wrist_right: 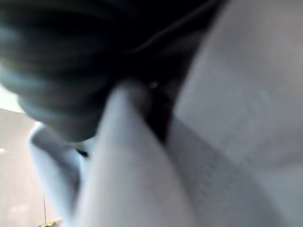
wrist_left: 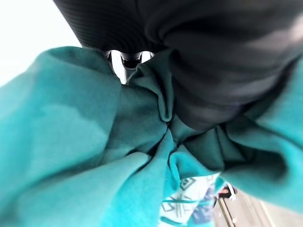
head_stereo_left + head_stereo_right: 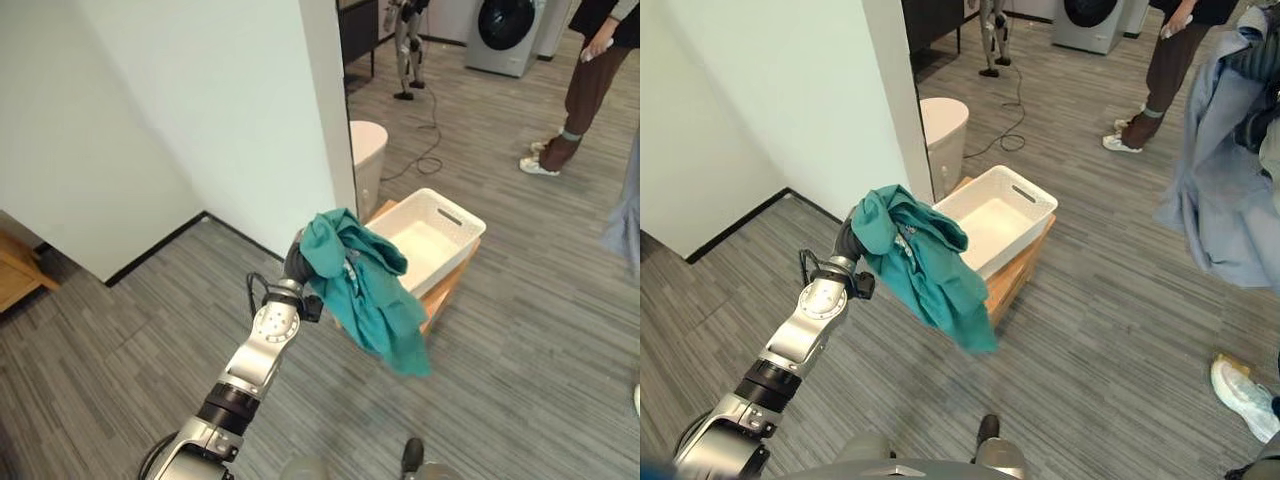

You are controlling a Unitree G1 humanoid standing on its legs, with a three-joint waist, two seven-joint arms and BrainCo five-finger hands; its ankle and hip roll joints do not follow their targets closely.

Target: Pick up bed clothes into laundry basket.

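Observation:
A teal garment (image 3: 370,285) hangs bunched from my left hand (image 3: 297,262), which is raised and shut on it. The cloth droops in front of the near corner of the white laundry basket (image 3: 470,215). The basket looks empty and rests on a low wooden stand (image 3: 447,290). In the left wrist view the teal folds (image 2: 71,142) gather under the hand's dark cover (image 2: 213,71). At the right, a pale blue-grey garment (image 3: 1220,180) hangs from my right hand (image 1: 71,56), which is shut on it, higher than the basket.
A white wall corner (image 3: 330,120) stands just left of the basket, with a round white bin (image 3: 366,150) behind it. A person (image 3: 590,90) stands at the far right near a washing machine (image 3: 505,30). A shoe (image 3: 1245,395) is on the floor at the right.

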